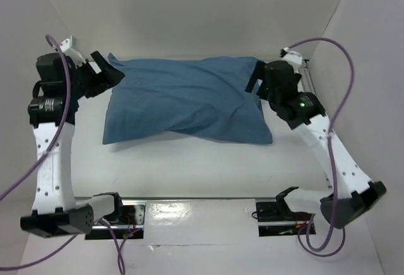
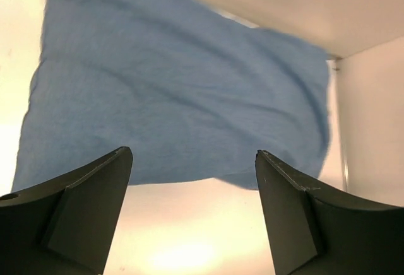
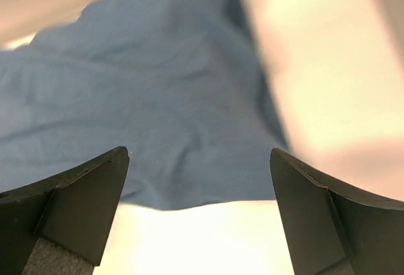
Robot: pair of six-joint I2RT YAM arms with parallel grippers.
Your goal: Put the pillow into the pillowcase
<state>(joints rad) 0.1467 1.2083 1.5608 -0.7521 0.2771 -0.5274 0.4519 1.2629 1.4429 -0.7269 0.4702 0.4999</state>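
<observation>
The pillowcase point(image 1: 189, 101) lies in the middle of the top view, on the white table point(image 1: 189, 174). It looks flat and empty. I see no white cloth anywhere, and I judge that the pillow is not inside it, but the pillow itself is hidden from me.

The left gripper point(image 2: 193, 151) is at the upper left corner of the pillowcase in the top view, and the right gripper point(image 3: 199, 150) is at the upper right corner. Both have their fingers spread wide and hold nothing. In each wrist view the blue cloth is seen between the two fingers and beyond them. No finger touches the cloth.

My worries from here:
- I cannot see which side of the pillowcase is the open mouth.
- The open fingers are high over the corners. If I move an arm low across the cloth, a fingertip may catch a wrinkle and pull the whole bundle toward the side wall.
- If a gripper closes here by mistake, it would close on air, high above the cloth.
</observation>
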